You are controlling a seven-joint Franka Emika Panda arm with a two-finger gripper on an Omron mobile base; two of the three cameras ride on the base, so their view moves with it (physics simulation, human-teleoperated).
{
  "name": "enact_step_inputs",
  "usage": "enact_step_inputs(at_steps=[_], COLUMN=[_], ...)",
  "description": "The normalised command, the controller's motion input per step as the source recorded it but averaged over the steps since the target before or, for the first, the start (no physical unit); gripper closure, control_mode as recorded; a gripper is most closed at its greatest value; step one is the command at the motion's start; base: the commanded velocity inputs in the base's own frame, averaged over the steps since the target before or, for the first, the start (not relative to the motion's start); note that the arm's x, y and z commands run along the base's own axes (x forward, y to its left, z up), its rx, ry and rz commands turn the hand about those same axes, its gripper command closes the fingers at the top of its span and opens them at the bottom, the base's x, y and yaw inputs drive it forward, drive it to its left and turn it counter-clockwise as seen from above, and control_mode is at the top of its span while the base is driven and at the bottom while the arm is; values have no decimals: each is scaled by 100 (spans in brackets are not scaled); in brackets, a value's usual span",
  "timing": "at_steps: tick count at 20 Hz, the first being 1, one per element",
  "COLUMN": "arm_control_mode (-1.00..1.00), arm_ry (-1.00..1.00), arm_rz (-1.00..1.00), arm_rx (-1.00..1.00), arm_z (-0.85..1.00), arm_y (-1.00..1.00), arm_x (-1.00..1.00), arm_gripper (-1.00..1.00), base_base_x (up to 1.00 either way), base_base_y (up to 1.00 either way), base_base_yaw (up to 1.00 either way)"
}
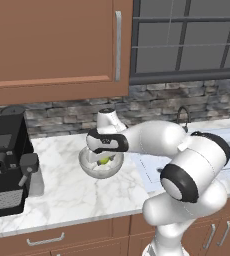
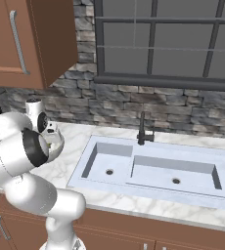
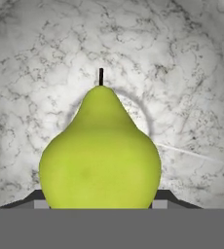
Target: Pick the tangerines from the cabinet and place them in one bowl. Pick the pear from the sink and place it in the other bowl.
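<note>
The pear (image 3: 100,151), yellow-green with a dark stem, lies on its side between my two fingertips (image 3: 36,198), which touch its lower sides. My gripper (image 1: 103,158) reaches down into the other bowl (image 1: 89,169), the grey glassy one on the marble counter, and is shut on the pear (image 1: 105,160) just above the bowl's bottom. The hand view looks through the bowl's clear floor at the marble. The cabinet (image 1: 52,45) hangs above the counter with its door closed. The tangerines and the tan-rimmed bowl are out of view.
A black coffee machine (image 1: 9,160) stands on the counter left of the bowl. The sink (image 2: 153,166) with its dark faucet (image 2: 144,129) lies to the right. Behind runs a stone backsplash, with a window above the sink.
</note>
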Motion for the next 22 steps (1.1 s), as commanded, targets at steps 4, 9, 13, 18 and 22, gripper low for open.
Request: enact_step_inputs(at_steps=[4,9,13,18,22], arm_control_mode=[-100,-100,-100,-100,-100], arm_ry=[0,0,0,0,0], arm_rz=[0,0,0,0,0], arm_rx=[0,0,0,0,0], arm_z=[-10,-11,-9,-5,-9], arm_y=[7,2,0,0,0], arm_x=[3,9,4,1,3], arm_gripper=[100,100,100,100,100], base_base_x=[0,0,0,0,0], base_base_y=[0,0,0,0,0], base_base_yaw=[0,0,0,0,0])
